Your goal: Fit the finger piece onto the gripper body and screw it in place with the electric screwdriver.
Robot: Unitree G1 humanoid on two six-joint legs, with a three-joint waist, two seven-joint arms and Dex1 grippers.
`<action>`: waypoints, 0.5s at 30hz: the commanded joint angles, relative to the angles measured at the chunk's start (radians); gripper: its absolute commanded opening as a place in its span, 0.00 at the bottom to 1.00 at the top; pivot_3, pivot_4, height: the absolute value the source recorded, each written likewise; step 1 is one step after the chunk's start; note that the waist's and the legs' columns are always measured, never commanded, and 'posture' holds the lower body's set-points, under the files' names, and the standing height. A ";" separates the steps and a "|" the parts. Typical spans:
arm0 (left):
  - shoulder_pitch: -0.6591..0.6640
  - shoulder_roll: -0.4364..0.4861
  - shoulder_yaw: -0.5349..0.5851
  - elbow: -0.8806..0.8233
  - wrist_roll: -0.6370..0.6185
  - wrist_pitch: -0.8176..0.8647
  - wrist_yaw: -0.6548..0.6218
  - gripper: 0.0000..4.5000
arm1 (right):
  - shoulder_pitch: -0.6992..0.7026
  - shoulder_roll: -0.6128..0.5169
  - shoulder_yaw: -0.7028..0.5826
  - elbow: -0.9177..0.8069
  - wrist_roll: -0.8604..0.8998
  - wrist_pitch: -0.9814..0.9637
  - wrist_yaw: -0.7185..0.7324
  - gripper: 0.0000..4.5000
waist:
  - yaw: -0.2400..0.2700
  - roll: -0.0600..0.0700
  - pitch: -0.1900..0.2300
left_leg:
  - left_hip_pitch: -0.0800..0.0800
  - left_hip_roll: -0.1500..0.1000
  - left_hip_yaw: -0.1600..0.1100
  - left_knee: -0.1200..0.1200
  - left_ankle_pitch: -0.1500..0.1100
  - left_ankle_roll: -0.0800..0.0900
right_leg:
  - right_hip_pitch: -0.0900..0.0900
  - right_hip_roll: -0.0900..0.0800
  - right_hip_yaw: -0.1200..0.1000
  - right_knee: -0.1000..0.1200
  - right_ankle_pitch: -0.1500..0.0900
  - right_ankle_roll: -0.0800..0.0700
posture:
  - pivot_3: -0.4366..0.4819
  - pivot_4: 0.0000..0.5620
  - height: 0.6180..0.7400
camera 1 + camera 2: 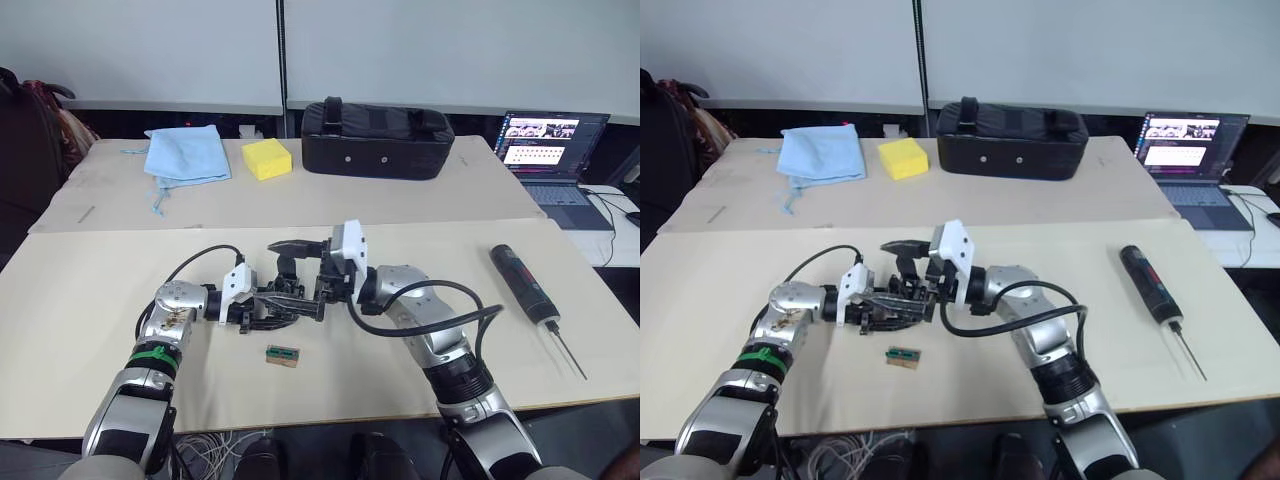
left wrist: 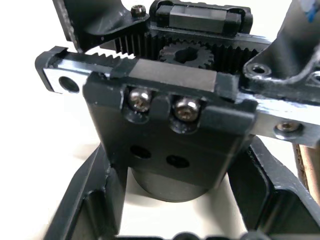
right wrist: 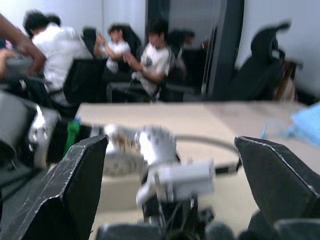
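Observation:
The gripper body is a black block with toothed racks and a gear, at the table's middle. My left gripper is opening around it, its fingers at the block's two sides. My right gripper faces it from the right and is open wide, its fingers standing either side of the body. I cannot tell the finger piece apart from the black parts around the body. The electric screwdriver lies on the table at the right, well clear of both grippers.
A small green-and-tan block lies just in front of the grippers. At the back are a black zipped case, a yellow sponge and a blue cloth. A laptop sits far right. Seated people are beyond the table's left side.

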 commanded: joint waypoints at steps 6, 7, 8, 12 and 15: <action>0.063 0.074 0.025 -0.062 -0.025 0.012 -0.049 0.99 | 0.013 -0.119 -0.128 -0.215 0.151 0.081 0.013 1.00 | -0.003 0.000 0.000 | 0.000 0.000 0.000 -0.001 -0.001 -0.002 | 0.000 -0.001 0.000 -0.001 0.000 0.000 | 0.48 0.27 1.00; 0.072 0.098 0.029 -0.069 -0.017 0.000 -0.047 0.99 | 0.027 -0.143 -0.147 -0.238 0.165 0.095 0.003 1.00 | -0.004 0.000 0.000 | 0.000 0.000 0.000 -0.002 -0.003 -0.006 | -0.001 -0.001 0.000 -0.002 0.000 0.000 | 0.48 0.27 1.00; 0.087 0.123 0.052 -0.082 -0.034 0.009 -0.042 0.99 | 0.058 -0.172 -0.183 -0.268 0.187 0.121 -0.019 1.00 | -0.004 0.000 0.000 | 0.000 0.000 0.000 -0.003 -0.003 -0.006 | -0.001 -0.001 0.000 -0.002 0.000 0.000 | 0.48 0.27 1.00; 0.137 0.188 0.116 -0.139 -0.096 0.047 -0.050 0.99 | 0.179 -0.262 -0.283 -0.342 0.216 0.155 -0.077 1.00 | 0.001 0.000 0.000 | 0.001 0.000 0.000 -0.008 -0.003 -0.005 | -0.002 -0.001 0.000 -0.001 -0.002 -0.003 | 0.48 0.27 1.00; 0.202 0.240 0.175 -0.235 -0.167 0.081 -0.080 0.99 | 0.316 -0.311 -0.409 -0.389 0.225 0.159 -0.153 1.00 | 0.007 0.000 0.001 | 0.001 0.000 0.000 -0.009 -0.003 -0.006 | -0.003 -0.001 -0.001 -0.001 -0.004 -0.003 | 0.48 0.27 1.00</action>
